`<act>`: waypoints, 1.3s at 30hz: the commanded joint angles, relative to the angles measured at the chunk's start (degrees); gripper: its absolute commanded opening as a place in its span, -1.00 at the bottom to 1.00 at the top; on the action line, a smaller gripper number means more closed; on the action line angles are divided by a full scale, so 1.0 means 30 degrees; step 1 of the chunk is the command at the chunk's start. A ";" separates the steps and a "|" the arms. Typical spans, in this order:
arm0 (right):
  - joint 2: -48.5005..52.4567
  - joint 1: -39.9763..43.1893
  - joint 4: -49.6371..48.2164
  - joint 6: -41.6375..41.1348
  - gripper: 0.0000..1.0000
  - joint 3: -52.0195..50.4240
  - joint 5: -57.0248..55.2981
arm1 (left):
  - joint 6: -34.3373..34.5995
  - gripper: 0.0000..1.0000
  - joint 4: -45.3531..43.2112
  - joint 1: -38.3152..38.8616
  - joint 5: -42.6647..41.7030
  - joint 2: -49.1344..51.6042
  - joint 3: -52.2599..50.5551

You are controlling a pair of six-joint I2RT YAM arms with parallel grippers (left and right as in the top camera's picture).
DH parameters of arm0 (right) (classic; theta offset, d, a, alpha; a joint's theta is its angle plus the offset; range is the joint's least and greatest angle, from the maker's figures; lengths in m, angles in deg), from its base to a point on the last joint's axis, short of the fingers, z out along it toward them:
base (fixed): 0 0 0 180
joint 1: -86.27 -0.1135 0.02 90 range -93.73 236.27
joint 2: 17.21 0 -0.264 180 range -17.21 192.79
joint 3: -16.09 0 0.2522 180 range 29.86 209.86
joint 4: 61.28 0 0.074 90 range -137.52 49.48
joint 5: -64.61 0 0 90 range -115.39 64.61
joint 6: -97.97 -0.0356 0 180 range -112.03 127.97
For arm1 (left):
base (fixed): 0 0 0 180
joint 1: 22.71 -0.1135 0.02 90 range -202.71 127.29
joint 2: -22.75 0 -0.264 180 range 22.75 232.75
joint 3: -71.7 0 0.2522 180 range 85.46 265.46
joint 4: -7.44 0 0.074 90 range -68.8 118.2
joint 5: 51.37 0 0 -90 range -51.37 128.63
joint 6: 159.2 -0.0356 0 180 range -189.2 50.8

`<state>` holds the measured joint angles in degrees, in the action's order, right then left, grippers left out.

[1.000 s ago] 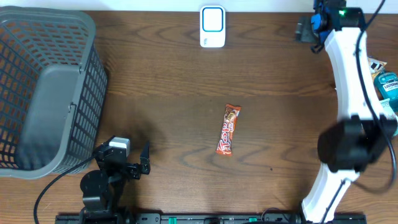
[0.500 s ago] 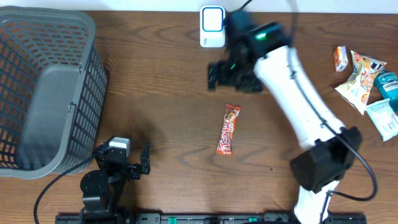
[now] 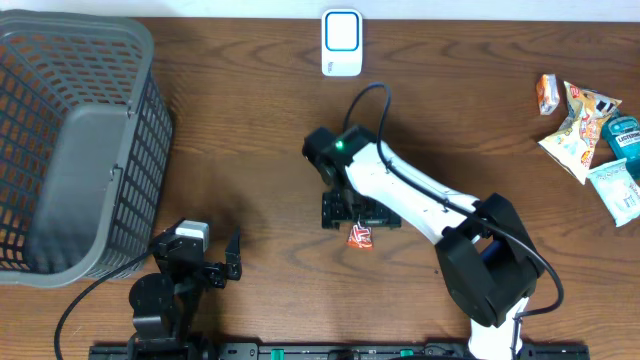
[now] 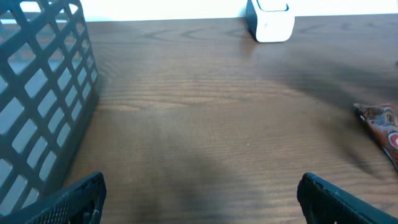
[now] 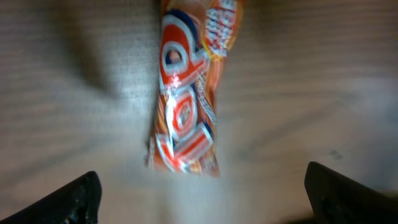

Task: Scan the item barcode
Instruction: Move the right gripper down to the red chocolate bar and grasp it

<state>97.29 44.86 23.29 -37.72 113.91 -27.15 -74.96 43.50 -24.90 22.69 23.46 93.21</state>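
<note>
Here both jaws gape empty, the right over the candy bar [image 5: 186, 112], scanner [image 3: 342, 42] beyond, basket [image 3: 140, 150] far left.

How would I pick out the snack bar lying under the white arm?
Look near the middle of the wooden table, between the grey basket at left and the snack pile at right. There, alone beneath the right arm's open tool, lies the candy bar: a slim orange-red wrapper with white lettering.

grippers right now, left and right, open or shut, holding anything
Left gripper: open, holding nothing.
Right gripper: open, over the orange plastic-wrapped candy bar, not gripping it.
</note>
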 commanded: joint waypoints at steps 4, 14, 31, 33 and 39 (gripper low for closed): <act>0.0102 -0.0117 -0.3373 0.1923 0.75 -0.2718 0.1457 | 0.0168 0.96 0.0379 -0.0044 0.0058 -0.0036 -0.0291; 0.0102 0.0117 -0.6878 0.2171 -0.98 -0.4554 0.1290 | 0.0168 0.96 0.0379 -0.0044 0.0058 -0.0036 -0.0291; 0.0066 0.4677 -0.0117 0.4182 -0.98 -0.2892 2.3511 | 0.0168 0.96 0.0379 -0.0044 0.0058 -0.0036 -0.0291; 0.0066 0.5348 0.0801 0.4189 -0.98 -0.2892 2.3962 | 0.0168 0.96 0.0379 -0.0044 0.0058 -0.0036 -0.0291; 0.0066 0.7060 0.5377 0.4218 -0.97 -0.2892 2.5186 | 0.0168 0.96 0.0379 -0.0044 0.0058 -0.0036 -0.0291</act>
<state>97.05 64.31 36.99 -25.68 104.33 42.07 -74.98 43.53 -24.90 22.69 23.46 93.21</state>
